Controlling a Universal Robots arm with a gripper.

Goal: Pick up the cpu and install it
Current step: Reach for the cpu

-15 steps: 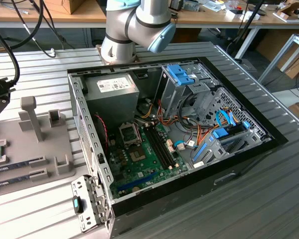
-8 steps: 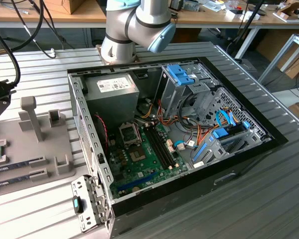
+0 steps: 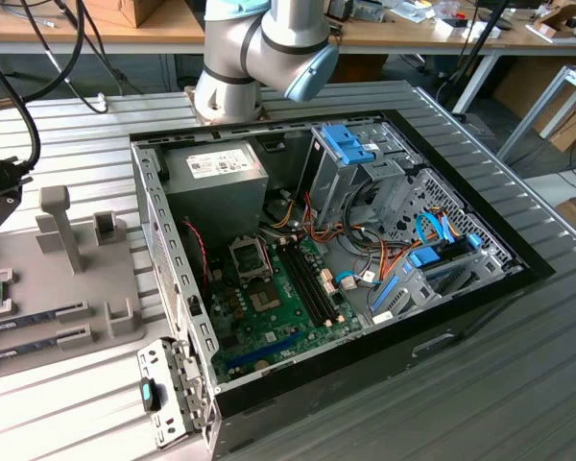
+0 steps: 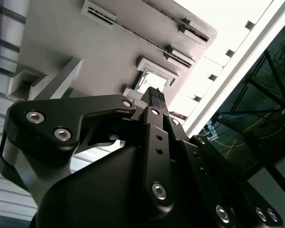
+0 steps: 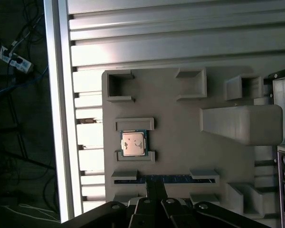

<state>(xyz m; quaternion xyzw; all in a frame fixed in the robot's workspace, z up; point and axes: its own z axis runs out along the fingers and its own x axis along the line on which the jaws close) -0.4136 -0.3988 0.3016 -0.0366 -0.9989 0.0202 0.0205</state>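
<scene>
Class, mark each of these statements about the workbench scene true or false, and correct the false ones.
1. The cpu lies in the grey tray, outside the computer case. True.
2. The tool is clamped on the cpu. False: the tool is shut on nothing, and the cpu lies apart from it in its slot.
3. The computer case is open, with the green motherboard in view. True.
4. The cpu stands on its edge. False: it lies flat, metal top up, between two brackets of the tray.
</scene>
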